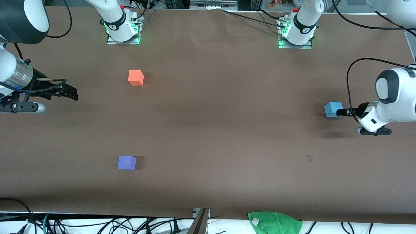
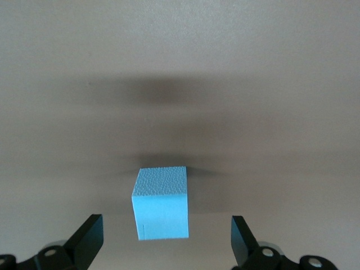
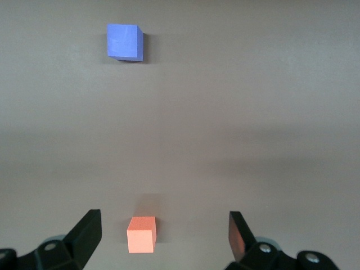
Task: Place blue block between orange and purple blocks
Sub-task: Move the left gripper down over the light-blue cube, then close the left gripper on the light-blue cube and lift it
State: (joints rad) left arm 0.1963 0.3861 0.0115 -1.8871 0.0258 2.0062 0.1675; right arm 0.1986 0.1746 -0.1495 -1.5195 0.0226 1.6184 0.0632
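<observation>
Matte blue block (image 2: 162, 202) (pebbled, perhaps foam), cube-shaped.

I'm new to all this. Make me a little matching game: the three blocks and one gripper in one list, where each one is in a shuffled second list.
Things:
1. blue block
2. orange block
3. purple block
4. right gripper

Places:
A. nearest the front camera
B. open, at the right arm's end of the table
C. just in front of the open left gripper
D. nearest the robots' bases

Pairs: 1-C, 2-D, 3-A, 4-B
</observation>
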